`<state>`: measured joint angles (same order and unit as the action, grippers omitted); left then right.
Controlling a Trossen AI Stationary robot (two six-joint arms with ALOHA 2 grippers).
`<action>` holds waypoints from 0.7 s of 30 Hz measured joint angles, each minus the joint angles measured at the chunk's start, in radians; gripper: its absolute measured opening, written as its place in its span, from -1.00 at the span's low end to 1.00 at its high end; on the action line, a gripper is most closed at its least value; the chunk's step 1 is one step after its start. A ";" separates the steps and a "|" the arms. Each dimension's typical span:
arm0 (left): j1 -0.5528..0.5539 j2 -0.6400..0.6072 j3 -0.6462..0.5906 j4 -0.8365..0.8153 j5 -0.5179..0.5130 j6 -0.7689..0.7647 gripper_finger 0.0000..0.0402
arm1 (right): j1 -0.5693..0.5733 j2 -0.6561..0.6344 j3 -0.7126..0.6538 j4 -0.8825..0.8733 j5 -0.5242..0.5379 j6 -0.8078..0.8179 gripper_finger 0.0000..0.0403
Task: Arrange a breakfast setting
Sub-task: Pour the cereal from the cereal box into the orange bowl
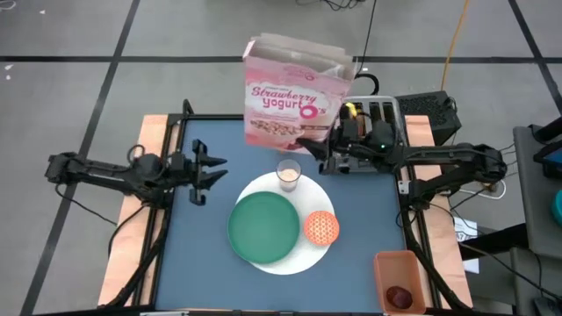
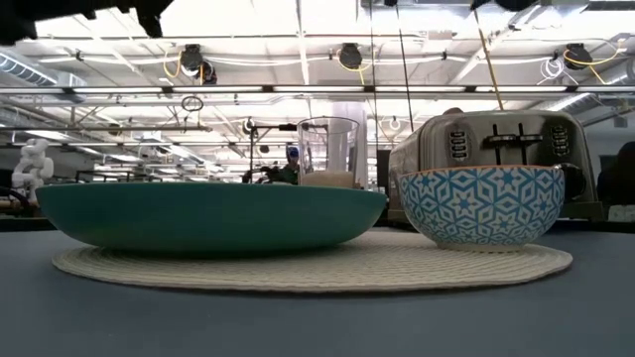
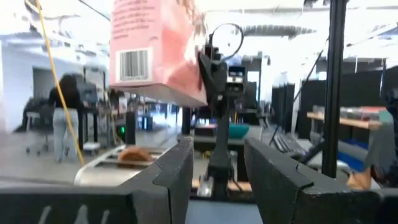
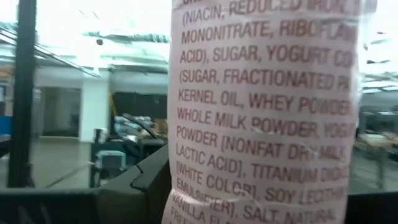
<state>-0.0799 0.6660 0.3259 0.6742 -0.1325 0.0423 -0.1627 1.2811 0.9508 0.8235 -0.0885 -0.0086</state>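
The pink cereal box [image 4: 264, 112], ingredient panel facing, fills the gripper.

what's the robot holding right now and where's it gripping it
The right end effector grips the pink cereal box at its lower edge; the left end effector holds nothing.

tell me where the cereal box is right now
The pink cereal box is held off the table by the right gripper, at the far edge beside the toaster, beyond the milk glass.

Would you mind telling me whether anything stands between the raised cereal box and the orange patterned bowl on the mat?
The right pincer holds the pink cereal box up, behind the mat. The milk glass stands under its lower edge, between it and the bowl, so it looks like the thing to clear. Nothing else visible intervenes.
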 joint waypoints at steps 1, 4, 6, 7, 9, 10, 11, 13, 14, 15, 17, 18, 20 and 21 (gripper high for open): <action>0.000 0.031 -0.016 0.050 0.000 0.002 -0.26 | 0.000 0.016 0.000 0.030 -0.015 0.008 0.03; 0.000 0.125 -0.044 0.190 0.001 0.009 -0.26 | 0.002 0.053 0.000 0.112 -0.026 0.025 0.03; 0.001 0.180 -0.045 0.273 0.001 0.024 -0.26 | 0.001 0.075 0.000 0.163 -0.026 0.031 0.03; 0.001 0.205 -0.045 0.299 0.001 0.029 -0.26 | 0.001 0.083 0.000 0.174 -0.027 0.031 0.03; 0.002 0.256 -0.045 0.348 0.001 0.031 -0.26 | 0.000 0.104 0.000 0.202 -0.052 0.041 0.03; 0.003 0.281 -0.045 0.371 0.001 0.031 -0.26 | 0.000 0.110 0.000 0.206 -0.062 0.052 0.03; 0.003 0.303 -0.045 0.397 -0.002 0.028 -0.26 | 0.000 0.117 0.000 0.206 -0.071 0.061 0.03; 0.005 0.346 -0.045 0.438 -0.008 0.000 -0.26 | 0.002 0.129 0.000 0.220 -0.077 0.074 0.03; 0.008 0.366 -0.045 0.453 -0.010 -0.019 -0.26 | 0.002 0.134 0.000 0.225 -0.081 0.076 0.03; 0.011 0.384 -0.045 0.466 -0.013 -0.038 -0.26 | 0.002 0.139 0.000 0.226 -0.082 0.076 0.03; 0.024 0.413 -0.041 0.480 -0.018 -0.065 -0.26 | 0.001 0.150 0.000 0.232 -0.076 0.076 0.03; 0.032 0.424 -0.036 0.481 -0.018 -0.078 -0.26 | 0.001 0.155 0.000 0.230 -0.073 0.076 0.03; 0.045 0.445 -0.017 0.476 -0.018 -0.108 -0.26 | 0.000 0.163 0.000 0.224 -0.070 0.076 0.03; 0.052 0.454 -0.007 0.470 -0.019 -0.123 -0.26 | 0.000 0.166 0.000 0.223 -0.071 0.076 0.03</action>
<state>-0.0282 1.1197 0.3191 1.1445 -0.1512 -0.0806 -0.1623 1.4473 0.9508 1.0462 -0.1593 0.0679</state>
